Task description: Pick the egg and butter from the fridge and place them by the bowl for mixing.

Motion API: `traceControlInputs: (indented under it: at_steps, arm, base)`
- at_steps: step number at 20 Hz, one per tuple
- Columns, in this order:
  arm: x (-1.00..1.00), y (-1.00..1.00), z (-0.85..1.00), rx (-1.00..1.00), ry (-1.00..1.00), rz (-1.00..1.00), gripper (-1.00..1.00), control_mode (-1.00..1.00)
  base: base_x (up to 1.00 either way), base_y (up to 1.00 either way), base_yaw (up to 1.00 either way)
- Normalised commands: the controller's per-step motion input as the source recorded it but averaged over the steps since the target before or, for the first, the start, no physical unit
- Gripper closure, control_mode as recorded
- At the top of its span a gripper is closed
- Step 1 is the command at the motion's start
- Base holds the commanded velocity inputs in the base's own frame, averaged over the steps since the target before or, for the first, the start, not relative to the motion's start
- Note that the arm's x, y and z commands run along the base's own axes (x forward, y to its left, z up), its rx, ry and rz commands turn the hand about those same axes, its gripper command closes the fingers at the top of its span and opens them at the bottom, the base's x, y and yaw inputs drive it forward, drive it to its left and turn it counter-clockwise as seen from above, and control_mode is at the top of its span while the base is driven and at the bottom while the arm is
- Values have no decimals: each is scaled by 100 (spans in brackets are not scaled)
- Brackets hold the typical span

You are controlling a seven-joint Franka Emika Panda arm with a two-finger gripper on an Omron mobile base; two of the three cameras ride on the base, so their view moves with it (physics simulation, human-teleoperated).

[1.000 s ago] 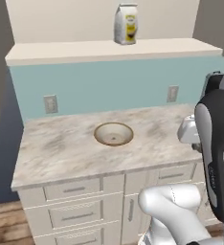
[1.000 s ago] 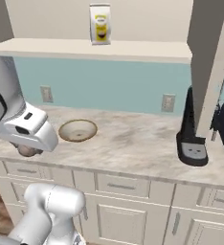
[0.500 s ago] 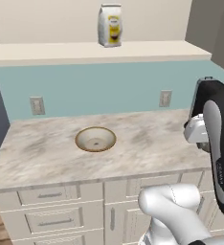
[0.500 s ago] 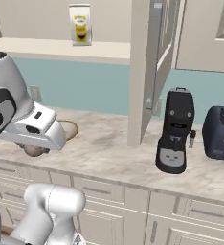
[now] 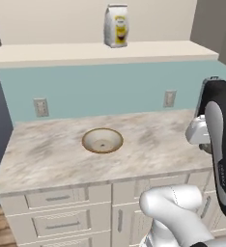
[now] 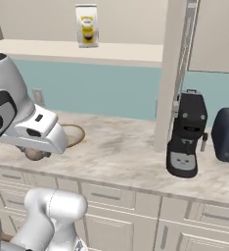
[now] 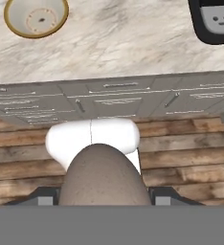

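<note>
Short of the bowl [image 5: 102, 140], off the counter's [image 5: 148, 140] front edge, gripper [image 7: 102, 198] clamps the egg [image 7: 103, 177] half-wide, carried for set-down.

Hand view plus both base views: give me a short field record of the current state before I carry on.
end effector: closed on the egg
egg: held, not yet set down
bowl: upright on the counter, nothing in it
coffee machine: on the counter, to the right of the bowl
toaster: right of the coffee machine
bag: on the shelf above the bowl
</note>
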Motion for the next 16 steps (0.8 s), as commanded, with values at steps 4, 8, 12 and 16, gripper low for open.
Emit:
traceControlInputs:
  at_steps: [4, 8, 12, 16]
  arm:
    - [0, 0, 0, 0, 0, 0, 100, 100]
    - [0, 0, 0, 0, 0, 0, 100, 100]
    - [0, 0, 0, 0, 0, 0, 100, 100]
    - [0, 0, 0, 0, 0, 0, 100, 100]
  base:
    - [30, 40, -16]
    - [68, 0, -2]
    - [72, -5, 0]
    - [47, -8, 0]
